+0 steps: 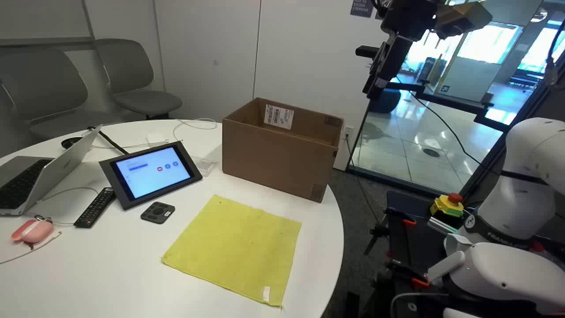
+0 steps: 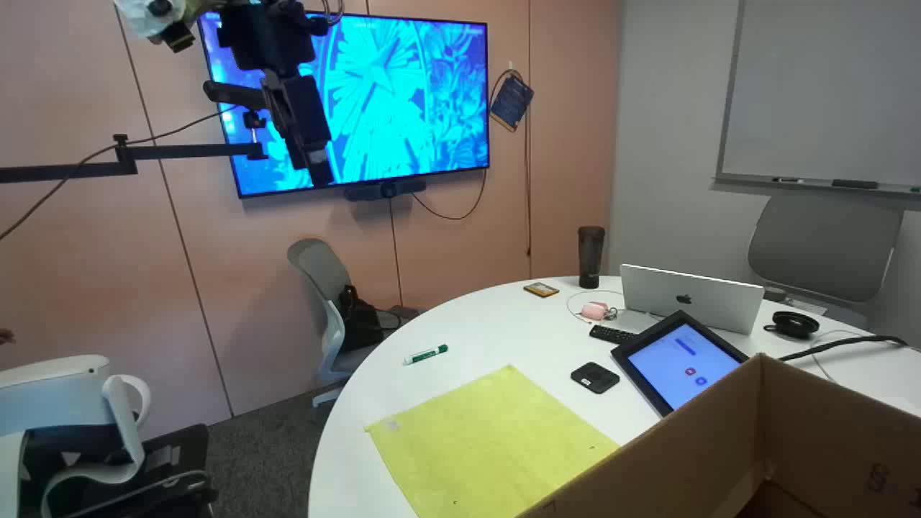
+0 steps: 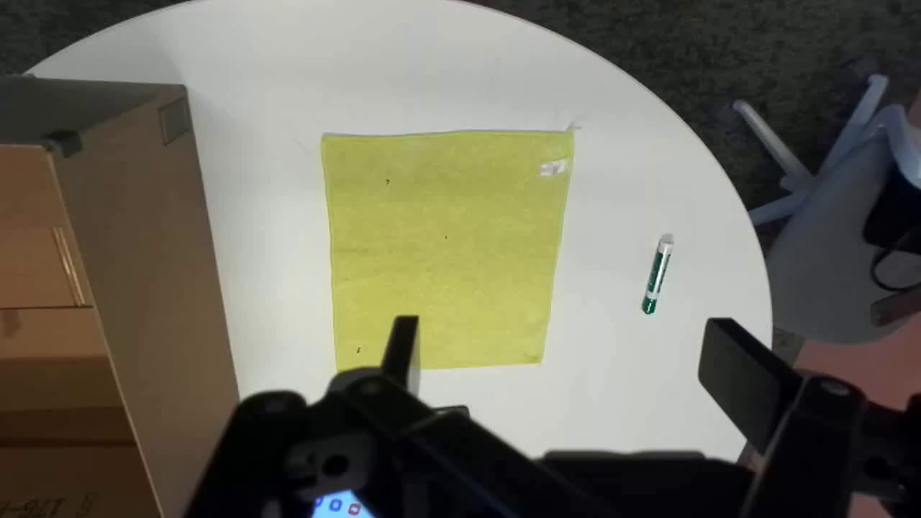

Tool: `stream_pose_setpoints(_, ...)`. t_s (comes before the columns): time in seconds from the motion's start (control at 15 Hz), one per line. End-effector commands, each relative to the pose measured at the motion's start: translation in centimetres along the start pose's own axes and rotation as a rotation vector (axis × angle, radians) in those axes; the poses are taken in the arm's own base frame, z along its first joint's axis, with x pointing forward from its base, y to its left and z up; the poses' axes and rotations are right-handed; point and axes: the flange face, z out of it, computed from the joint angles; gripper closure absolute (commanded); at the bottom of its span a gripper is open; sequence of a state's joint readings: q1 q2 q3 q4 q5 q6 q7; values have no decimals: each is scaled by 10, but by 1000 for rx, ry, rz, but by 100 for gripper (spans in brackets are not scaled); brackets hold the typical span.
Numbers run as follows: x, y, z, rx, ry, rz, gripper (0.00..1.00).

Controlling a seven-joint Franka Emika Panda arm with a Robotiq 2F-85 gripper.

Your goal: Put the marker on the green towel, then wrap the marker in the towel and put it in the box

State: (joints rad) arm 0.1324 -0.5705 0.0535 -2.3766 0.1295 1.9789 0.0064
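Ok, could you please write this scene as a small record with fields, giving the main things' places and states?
Surface: white round table
Wrapping: yellow-green square cloth towel, spread flat
To wrap: green-and-white cylindrical marker, lying directly on the table, apart from the towel
Container: brown rectangular cardboard box, open at the top, beside the towel
Holding: nothing; the black two-fingered tool is open, above table height
Also there: lit black-framed rectangular tablet; long black remote control; open silver laptop
Progress: marker not yet on the towel
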Motion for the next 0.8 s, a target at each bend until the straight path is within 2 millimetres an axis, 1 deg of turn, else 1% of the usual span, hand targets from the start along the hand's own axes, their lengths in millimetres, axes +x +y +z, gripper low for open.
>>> stream_pose_setpoints(0.0, 1, 0, -3, 0, 4, -1, 0)
stream_pose_setpoints(0.2, 2, -1, -9, 1, 17, -2, 0)
stream_pose_setpoints(0.33, 7, -3, -6, -8, 11, -14, 0)
stream_pose_setpoints(0.47, 17, -9, 0, -16, 6, -43, 0)
stream_pose_setpoints(0.67, 43, -28, 11, -24, 14, -98, 0)
stream_pose_setpoints(0.73, 53, -39, 16, -26, 19, -117, 0)
